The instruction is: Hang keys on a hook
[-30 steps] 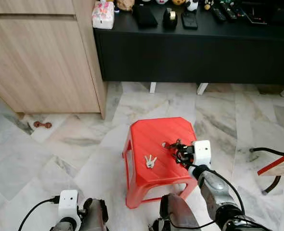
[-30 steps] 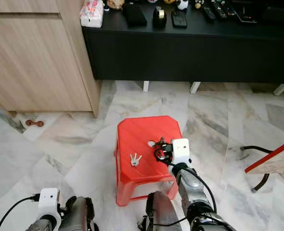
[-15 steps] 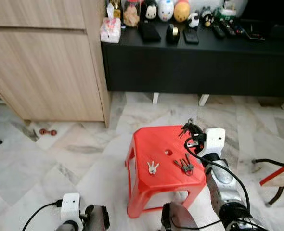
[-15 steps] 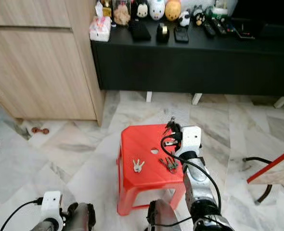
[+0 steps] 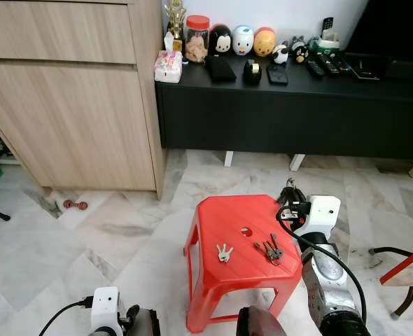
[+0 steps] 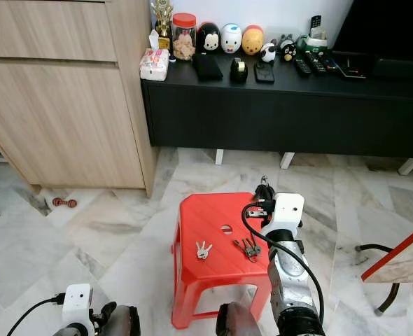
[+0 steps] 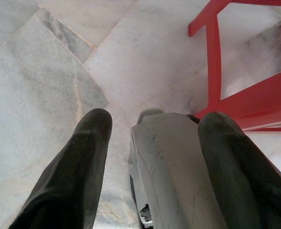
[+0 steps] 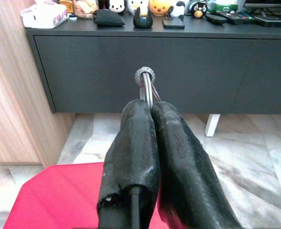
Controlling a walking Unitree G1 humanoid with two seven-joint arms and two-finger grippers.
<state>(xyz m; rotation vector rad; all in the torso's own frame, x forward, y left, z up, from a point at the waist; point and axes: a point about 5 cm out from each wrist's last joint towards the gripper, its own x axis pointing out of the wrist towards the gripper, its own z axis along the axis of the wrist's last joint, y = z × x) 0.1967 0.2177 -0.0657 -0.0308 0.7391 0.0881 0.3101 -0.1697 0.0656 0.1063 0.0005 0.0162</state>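
A red plastic stool stands on the marble floor. On its seat lie a small silver bunch of keys and a darker bunch of keys. My right gripper hovers above the stool's far right corner, shut on a metal key ring that sticks out past its fingertips; what hangs from the ring is hidden. My left gripper hangs low beside the stool's legs, its fingers spread apart and holding nothing.
A long black cabinet with jars, figurines and remote controls on top runs along the wall beyond the stool. A wooden cupboard stands at the left. A red-edged board leans at the right. A small brown object lies by the cupboard.
My right gripper has lifted from the stool's seat with the ring, uncovering the darker keys. The camera has tilted up, bringing the cabinet top into view.
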